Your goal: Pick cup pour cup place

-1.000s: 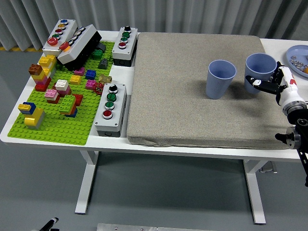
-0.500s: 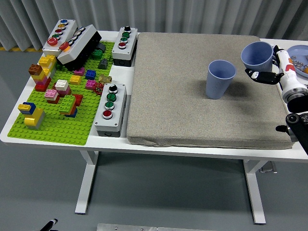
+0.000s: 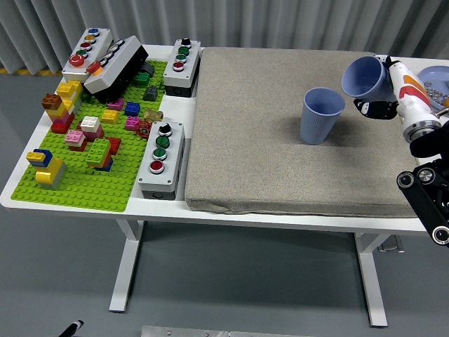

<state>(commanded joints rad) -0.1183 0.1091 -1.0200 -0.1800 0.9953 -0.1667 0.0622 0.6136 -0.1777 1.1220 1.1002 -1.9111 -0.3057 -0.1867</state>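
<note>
Grey matting [image 3: 280, 140] covers most of my white counter [image 3: 21, 189], with the brick board off to the left. My right hand [image 3: 393, 88] has its fingers closed round the held cup [image 3: 365, 77], which a second ago stood on the mat and now hangs lifted, tipping leftward toward the standing cup [image 3: 320, 114]. I judge the pour is just beginning. Left arm is barely showing, just the gripper's tip at the bottom left edge.

No legible text, labels or numbers anywhere.
</note>
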